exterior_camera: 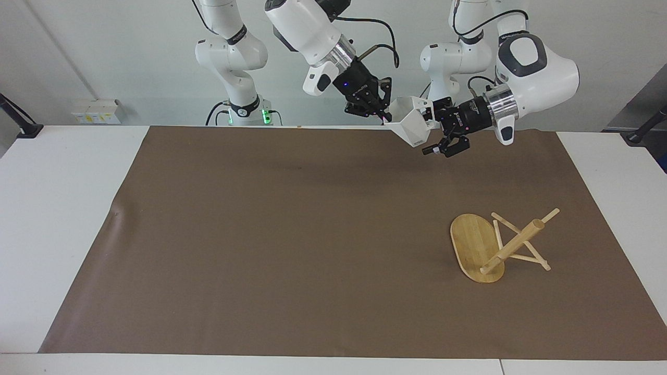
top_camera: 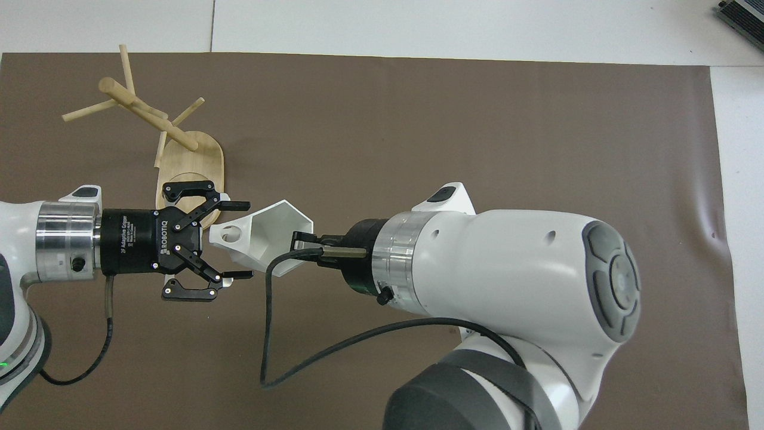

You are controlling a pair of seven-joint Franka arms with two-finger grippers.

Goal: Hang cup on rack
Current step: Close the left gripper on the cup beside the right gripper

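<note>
Pinching the white faceted cup [exterior_camera: 410,125] by its rim in midair, the right gripper [exterior_camera: 384,119] should hold steady while the left gripper [exterior_camera: 436,136], fingers spread around the handle, closes squarely, the upright rack [exterior_camera: 495,246] waiting.

white worktop [exterior_camera: 62,208] under brown mat [exterior_camera: 292,234]; plain pale wall [exterior_camera: 104,52]; white socket box [exterior_camera: 96,111] at wall base; even light.
</note>
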